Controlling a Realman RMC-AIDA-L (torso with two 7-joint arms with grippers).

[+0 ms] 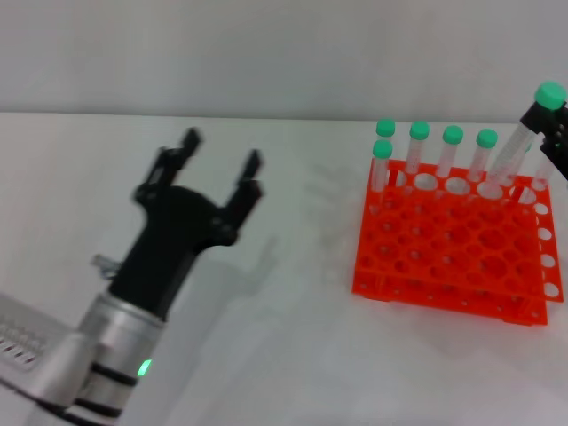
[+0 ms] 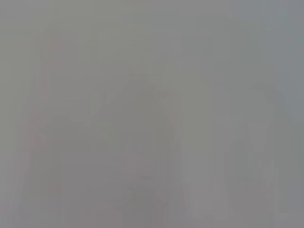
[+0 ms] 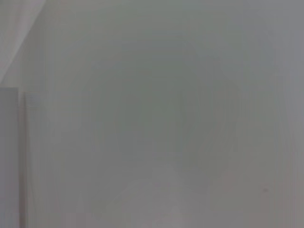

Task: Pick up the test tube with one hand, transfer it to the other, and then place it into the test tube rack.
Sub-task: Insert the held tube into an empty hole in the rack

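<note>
While right hand [image 1: 543, 133] grips test tube [image 1: 524, 142] tilted over test tube rack [image 1: 453, 244] at 2 o'clock, placing underway; next: upright, lower into hole. Left hand [image 1: 222, 160] wide open, empty, 9 o'clock.

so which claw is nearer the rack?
Right. The right claw holds a test tube over the rack's far right corner; the left claw hangs open, well off to its left.
</note>
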